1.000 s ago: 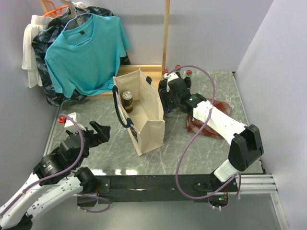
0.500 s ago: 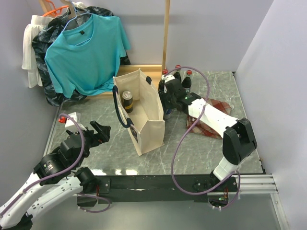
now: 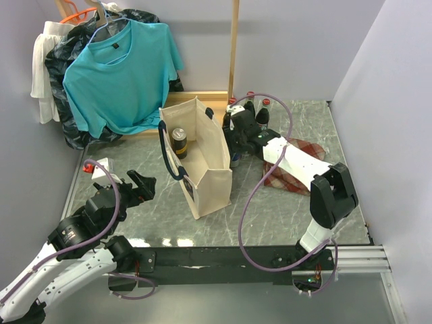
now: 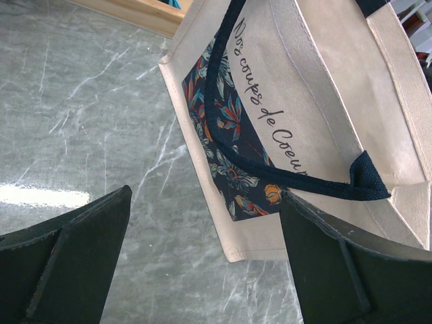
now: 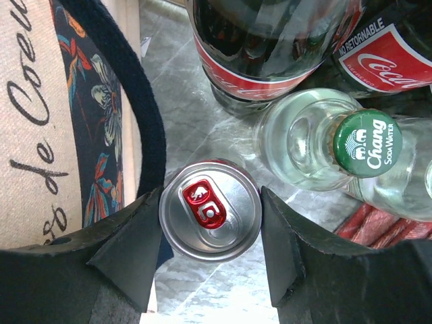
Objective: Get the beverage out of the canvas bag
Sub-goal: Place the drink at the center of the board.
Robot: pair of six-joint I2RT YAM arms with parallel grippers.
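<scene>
The cream canvas bag (image 3: 209, 158) with navy handles stands upright mid-table, and a dark silver-topped beverage can (image 3: 178, 138) sits inside it at the far end. My right gripper (image 3: 233, 152) is just outside the bag's right wall, shut on a second can (image 5: 210, 212) with a silver lid and red tab. In the right wrist view its fingers (image 5: 135, 250) press both sides of that can, beside the bag's navy handle (image 5: 145, 115). My left gripper (image 3: 138, 183) hovers open to the left of the bag (image 4: 324, 88) with nothing between its fingers.
Cola bottles (image 3: 263, 111) and a clear Chang soda-water bottle (image 5: 317, 135) stand close behind the held can. A red plaid cloth (image 3: 297, 169) lies under the right arm. A teal T-shirt (image 3: 121, 74) hangs at the back left beside a wooden post (image 3: 234, 47).
My right arm has shifted slightly left, closer to the bag's side, still gripping the can. The left arm has not moved.
</scene>
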